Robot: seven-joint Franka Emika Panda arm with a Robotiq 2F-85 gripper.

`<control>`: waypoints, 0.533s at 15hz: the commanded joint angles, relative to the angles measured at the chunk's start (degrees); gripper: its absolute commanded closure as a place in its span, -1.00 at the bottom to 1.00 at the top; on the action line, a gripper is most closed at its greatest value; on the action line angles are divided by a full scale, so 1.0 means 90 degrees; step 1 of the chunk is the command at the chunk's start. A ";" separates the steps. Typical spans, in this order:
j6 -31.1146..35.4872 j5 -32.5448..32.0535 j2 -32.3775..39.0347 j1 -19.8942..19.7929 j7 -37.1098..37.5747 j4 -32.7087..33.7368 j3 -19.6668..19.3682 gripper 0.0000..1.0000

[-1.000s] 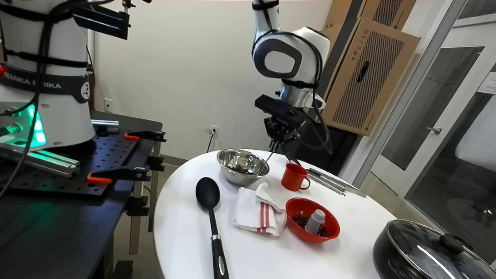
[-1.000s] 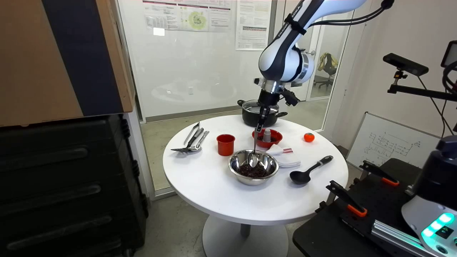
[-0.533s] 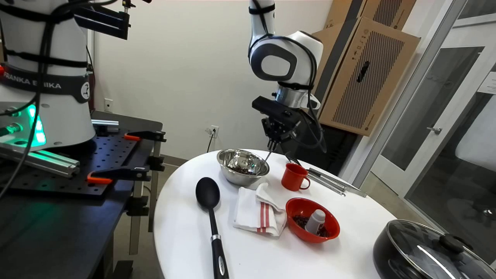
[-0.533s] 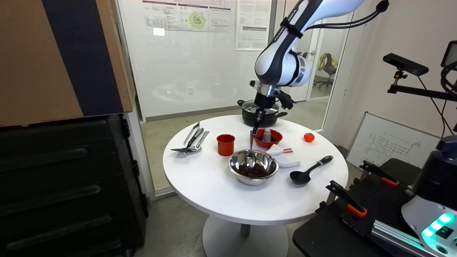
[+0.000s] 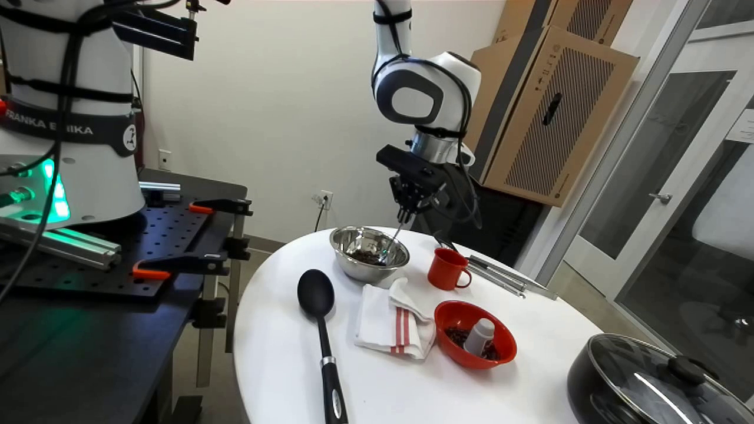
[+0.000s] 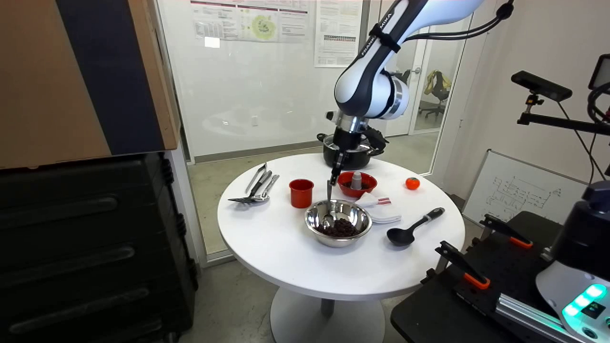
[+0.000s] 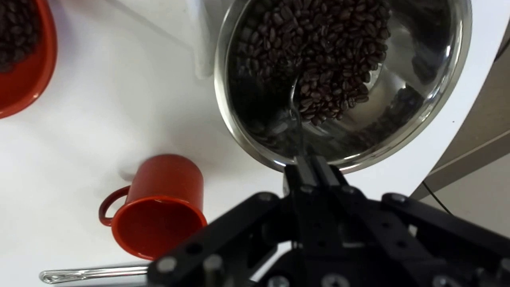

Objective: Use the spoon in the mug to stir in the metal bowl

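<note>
Fingertips of the gripper point(image 7: 316, 165) stand almost together, pinching the handle of the spoon point(image 6: 329, 194) between them, as we see in the wrist view. The spoon is slim and silvery, a shiny metal piece with a straight handle and a small rounded head. It is tilted, and in both exterior views its head is down inside the metal bowl point(image 6: 336, 242). From the wrist we make out the bright rim of that head at the edge of a heap of dark coffee beans point(image 7: 330, 52); whether it presses into them we cannot tell. The metal bowl is round and polished, its wall bright with reflections. Near it we find the red mug point(image 7: 167, 179), upright, its handle turned away from the bowl. Just beside the bowl lies a folded white cloth point(image 5: 386, 327) with red stripes, and close to the cloth stands a red bowl point(image 5: 456, 353) with more beans and a pale, cup-shaped piece point(image 5: 480, 337) in it. Elsewhere on the round white table point(image 6: 257, 243) we see a large black spoon point(image 5: 325, 344), some utensils point(image 6: 260, 185), a tomato point(image 6: 412, 184) and a dark pot point(image 6: 358, 161) under a glass lid point(image 5: 633, 371).
</note>
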 commanded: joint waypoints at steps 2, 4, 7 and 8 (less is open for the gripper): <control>-0.0293 0.0114 -0.0058 -0.0212 -0.0070 -0.0033 0.0353 0.97; -0.0405 0.0132 -0.0167 -0.0265 -0.0139 -0.0127 0.0426 0.97; -0.0509 0.0089 -0.0276 -0.0308 -0.0218 -0.0232 0.0403 0.97; -0.0531 0.0071 -0.0314 -0.0319 -0.0235 -0.0275 0.0364 0.97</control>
